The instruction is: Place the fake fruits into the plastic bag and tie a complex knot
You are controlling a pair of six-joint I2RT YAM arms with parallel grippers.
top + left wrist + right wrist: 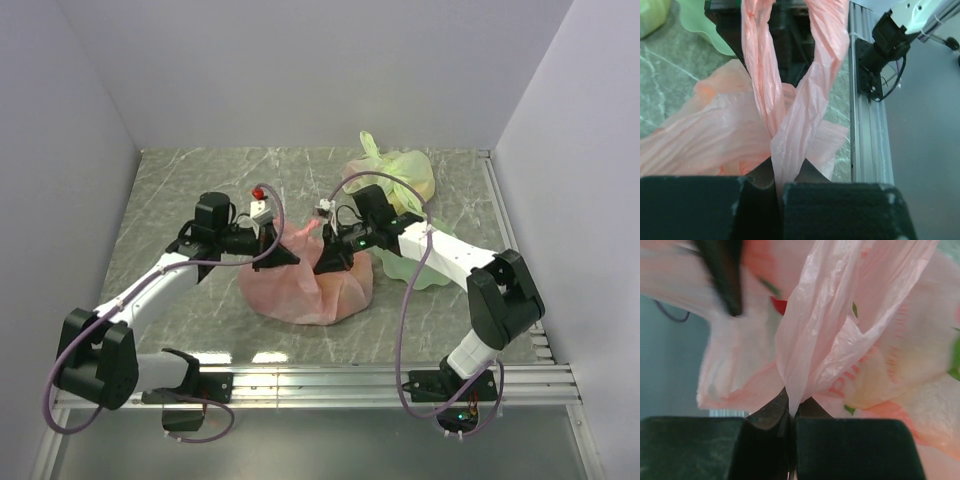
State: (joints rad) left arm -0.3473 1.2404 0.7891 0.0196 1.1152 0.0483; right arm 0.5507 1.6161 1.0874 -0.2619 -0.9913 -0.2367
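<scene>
Pinching a handle (801, 112) shut tight in my left gripper (274, 252) and one in my right gripper (328, 256) lets me cross them into a knot. The plastic bag (305, 292) sits on the table (180, 190) between them.

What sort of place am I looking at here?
Likely a robotics test cell: plain white walls box in a marble-patterned tabletop, with a left arm and right arm bolted to an aluminium rail.

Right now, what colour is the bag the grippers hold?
The plastic bag is translucent salmon pink, clearest from the left wrist.
</scene>
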